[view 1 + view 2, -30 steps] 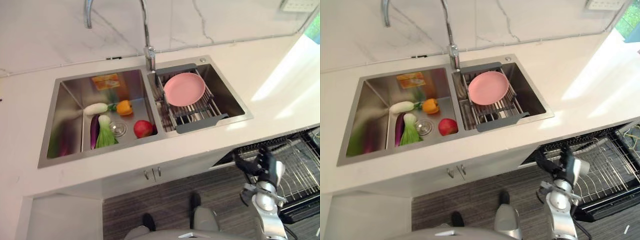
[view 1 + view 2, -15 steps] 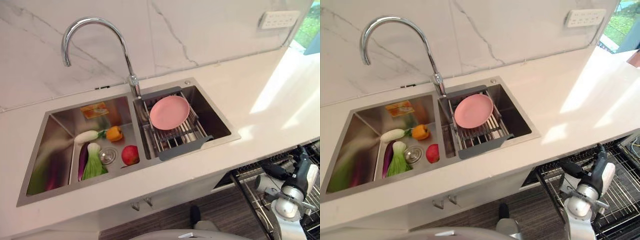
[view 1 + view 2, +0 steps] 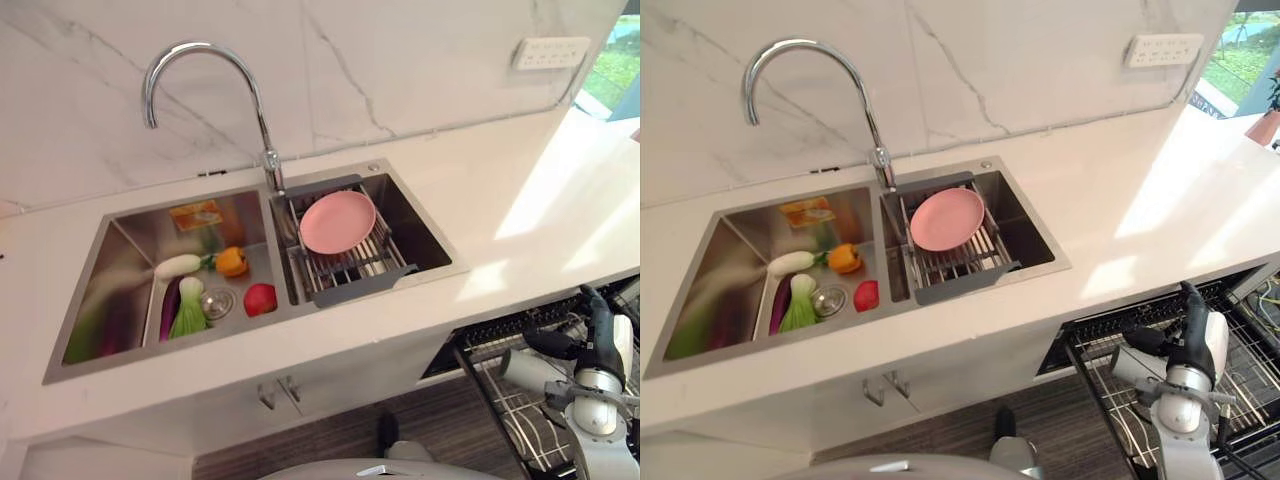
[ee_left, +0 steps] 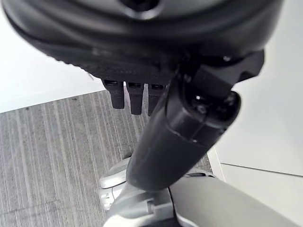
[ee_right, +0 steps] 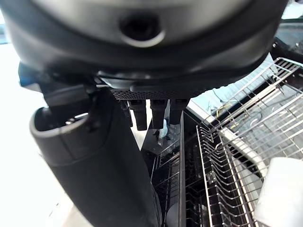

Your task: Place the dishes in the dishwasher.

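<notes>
Pink plate (image 3: pixel 338 221) sits on the sink rack (image 3: pixel 350 265), untouched. Robot's right hand (image 3: pixel 1196 335) hangs over the dishwasher rack (image 3: pixel 1250 340), fingers relaxed and empty as far as visible. Next it probably reaches up for the plate.

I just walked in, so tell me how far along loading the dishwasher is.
Barely begun. Done: the dishwasher rack is pulled out. In hand: nothing; the right hand hangs over the rack with relaxed fingers, and the left hand is open near the floor. Left: the pink plate still sits on the sink's drying rack.
</notes>
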Robot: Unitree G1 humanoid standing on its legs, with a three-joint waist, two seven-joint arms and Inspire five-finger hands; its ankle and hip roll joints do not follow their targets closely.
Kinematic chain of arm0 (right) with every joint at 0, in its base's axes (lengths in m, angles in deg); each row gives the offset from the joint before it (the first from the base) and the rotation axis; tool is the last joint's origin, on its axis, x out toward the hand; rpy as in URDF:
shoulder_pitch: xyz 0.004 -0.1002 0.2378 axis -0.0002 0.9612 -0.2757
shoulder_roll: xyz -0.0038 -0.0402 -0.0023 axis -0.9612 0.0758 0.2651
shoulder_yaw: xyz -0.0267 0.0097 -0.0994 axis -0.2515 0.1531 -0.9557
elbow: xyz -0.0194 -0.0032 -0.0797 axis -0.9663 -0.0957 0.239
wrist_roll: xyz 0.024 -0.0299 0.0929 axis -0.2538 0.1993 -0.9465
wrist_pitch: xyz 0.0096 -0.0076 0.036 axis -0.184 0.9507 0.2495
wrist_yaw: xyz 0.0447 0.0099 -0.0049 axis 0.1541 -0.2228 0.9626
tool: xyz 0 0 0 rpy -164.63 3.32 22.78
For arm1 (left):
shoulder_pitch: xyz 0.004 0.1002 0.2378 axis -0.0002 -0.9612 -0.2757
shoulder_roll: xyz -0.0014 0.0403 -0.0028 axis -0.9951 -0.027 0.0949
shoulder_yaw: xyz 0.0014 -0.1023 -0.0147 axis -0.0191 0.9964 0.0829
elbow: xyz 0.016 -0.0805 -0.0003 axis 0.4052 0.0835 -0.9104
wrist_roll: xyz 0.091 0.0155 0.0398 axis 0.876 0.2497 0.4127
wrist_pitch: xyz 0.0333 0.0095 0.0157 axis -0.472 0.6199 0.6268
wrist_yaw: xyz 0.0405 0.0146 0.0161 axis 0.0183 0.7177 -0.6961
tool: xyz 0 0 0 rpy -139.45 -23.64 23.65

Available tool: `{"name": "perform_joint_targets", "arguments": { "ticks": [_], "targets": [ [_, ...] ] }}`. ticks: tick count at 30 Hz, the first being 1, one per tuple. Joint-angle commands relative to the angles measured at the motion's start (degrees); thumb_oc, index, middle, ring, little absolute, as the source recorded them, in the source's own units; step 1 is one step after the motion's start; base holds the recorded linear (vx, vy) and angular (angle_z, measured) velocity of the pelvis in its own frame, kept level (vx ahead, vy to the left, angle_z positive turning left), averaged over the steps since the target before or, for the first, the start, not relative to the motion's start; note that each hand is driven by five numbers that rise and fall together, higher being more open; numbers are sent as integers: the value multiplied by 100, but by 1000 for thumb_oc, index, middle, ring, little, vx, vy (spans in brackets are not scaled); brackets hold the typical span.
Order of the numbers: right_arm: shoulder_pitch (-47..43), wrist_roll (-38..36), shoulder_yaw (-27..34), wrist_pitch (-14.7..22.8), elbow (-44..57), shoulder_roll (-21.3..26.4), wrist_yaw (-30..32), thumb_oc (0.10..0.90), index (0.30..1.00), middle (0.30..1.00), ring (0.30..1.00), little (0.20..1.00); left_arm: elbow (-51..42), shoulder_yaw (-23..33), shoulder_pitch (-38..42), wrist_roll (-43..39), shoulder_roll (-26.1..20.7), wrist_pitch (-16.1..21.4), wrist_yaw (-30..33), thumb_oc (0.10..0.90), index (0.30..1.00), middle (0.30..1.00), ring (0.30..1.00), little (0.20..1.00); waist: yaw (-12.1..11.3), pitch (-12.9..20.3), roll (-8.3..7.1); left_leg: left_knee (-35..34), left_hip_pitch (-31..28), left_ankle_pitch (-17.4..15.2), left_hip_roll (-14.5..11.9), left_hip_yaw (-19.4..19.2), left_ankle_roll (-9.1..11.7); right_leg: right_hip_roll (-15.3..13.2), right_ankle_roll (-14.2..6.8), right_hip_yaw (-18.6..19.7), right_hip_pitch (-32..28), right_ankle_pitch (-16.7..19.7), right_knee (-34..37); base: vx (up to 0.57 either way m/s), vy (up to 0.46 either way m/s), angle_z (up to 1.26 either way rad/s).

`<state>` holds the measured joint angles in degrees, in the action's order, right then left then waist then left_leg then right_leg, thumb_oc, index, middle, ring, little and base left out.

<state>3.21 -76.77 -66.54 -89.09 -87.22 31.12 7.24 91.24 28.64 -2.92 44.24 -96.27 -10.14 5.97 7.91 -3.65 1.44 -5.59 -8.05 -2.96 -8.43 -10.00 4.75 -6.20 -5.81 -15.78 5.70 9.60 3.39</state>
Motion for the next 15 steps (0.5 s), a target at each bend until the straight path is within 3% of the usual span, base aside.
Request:
{"name": "perform_joint_targets", "arguments": {
  "ticks": [1,5,10,15],
  "targets": [
    [-1951,705,-1160,1086,1203,705,-848,800,900,900,900,900,126,-138,621,-43,160,-40,-118,800,900,900,900,900,-743,-33,-288,123,34,30,249,-33,-98,-444,-485,-28,-1092,-839,109,10,-15,-26],
    [-1472,259,-1071,900,1014,301,-633,800,900,900,900,900,137,-180,627,-163,273,-97,18,800,900,900,900,900,-658,-37,-272,134,44,26,249,-30,-99,-449,-480,-57,-1100,-836,91,9,11,-13],
    [-1065,482,-723,725,974,135,-358,800,900,900,900,900,45,-233,606,-167,379,-107,113,800,900,900,900,900,-549,-53,-231,136,21,-26,287,-79,-144,-484,-522,-19,-1040,-777,77,-3,44,36],
    [-753,-278,-296,675,651,-249,8,800,900,900,900,900,-140,-503,716,-206,428,-78,176,800,900,900,900,900,-302,-86,-187,129,-34,-120,374,-322,-225,-543,-616,298,-829,-616,44,-34,84,-22]
  ]
}}
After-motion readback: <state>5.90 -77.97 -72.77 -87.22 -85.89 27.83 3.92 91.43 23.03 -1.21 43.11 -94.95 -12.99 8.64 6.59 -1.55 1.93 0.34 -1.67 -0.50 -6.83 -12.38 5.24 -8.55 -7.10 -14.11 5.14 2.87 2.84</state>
